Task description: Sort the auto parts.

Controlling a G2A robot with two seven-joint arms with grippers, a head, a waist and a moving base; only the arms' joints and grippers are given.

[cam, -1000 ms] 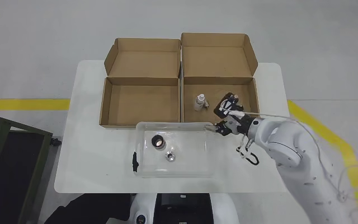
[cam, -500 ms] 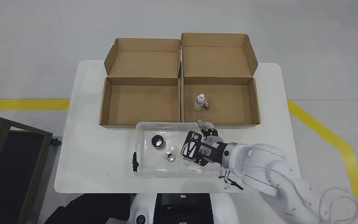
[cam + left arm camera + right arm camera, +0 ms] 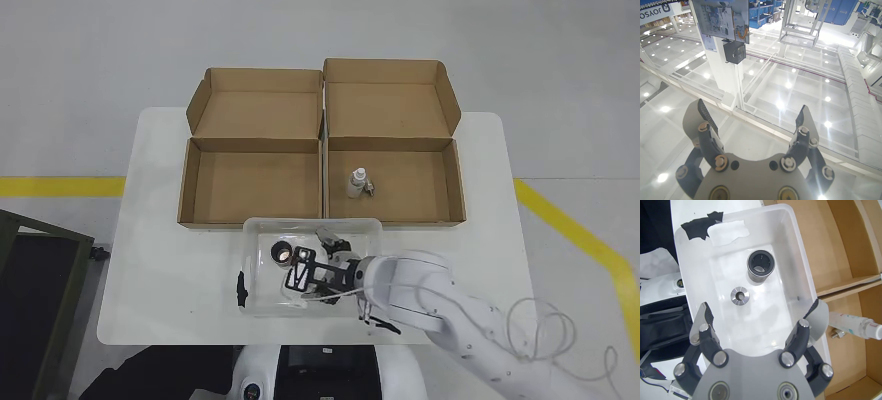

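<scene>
Right gripper point(image 3: 761, 305), its 2 fingers point(image 3: 705, 313) spread, hangs over the bin point(image 3: 804, 262); silver collet point(image 3: 740, 296) lies just beyond.

Counts 2 open cardboard boxes point(image 3: 250, 185) point(image 3: 420, 190), 1 clear plastic bin point(image 3: 762, 317), 1 black cylindrical bearing point(image 3: 761, 266), 1 silver slotted collet point(image 3: 740, 295), 1 white bottle point(image 3: 853, 325), 1 small metal fitting point(image 3: 837, 333).
</scene>
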